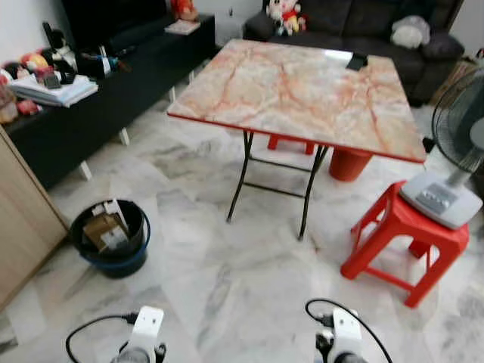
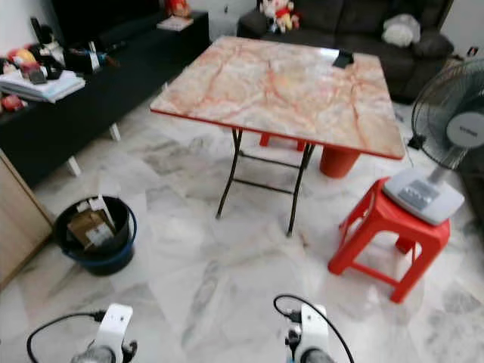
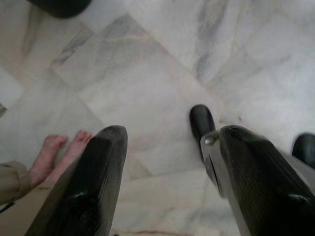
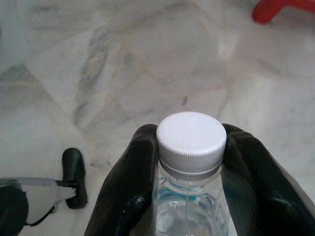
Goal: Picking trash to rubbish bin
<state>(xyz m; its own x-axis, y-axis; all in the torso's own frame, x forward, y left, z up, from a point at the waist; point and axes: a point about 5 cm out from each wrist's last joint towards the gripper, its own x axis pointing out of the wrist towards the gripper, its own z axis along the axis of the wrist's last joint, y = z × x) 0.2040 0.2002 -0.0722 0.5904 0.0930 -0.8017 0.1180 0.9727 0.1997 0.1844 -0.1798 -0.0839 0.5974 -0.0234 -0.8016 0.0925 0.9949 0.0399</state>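
I am gripping a clear plastic bottle [image 4: 189,196] in my right tool [image 4: 189,162], the two black fingers [image 4: 130,187] closed on the sides of its white screw cap [image 4: 191,140]. My left tool [image 3: 167,182] is hanging open over the marble floor [image 1: 227,280], its fingers spread wide and holding nothing; a person's bare toes [image 3: 61,147] are showing beside it.

I am judging the bottle as light, and the thin wall as likely to buckle if squeezed at the body. The ribbed cap is the stiff part, so holding there is making sense; smooth plastic could slip, but the cap's ribs should be helping the grip. A blue tint is showing lower down through the wall; whether that is a label I cannot tell, and no writing is readable.

The rubbish bin [image 1: 113,261], a dark bucket on the floor to the near left, is already holding a cardboard box [image 1: 106,229] with pale labels too small to read. The marble-topped desk [image 1: 302,91] is standing farther off.
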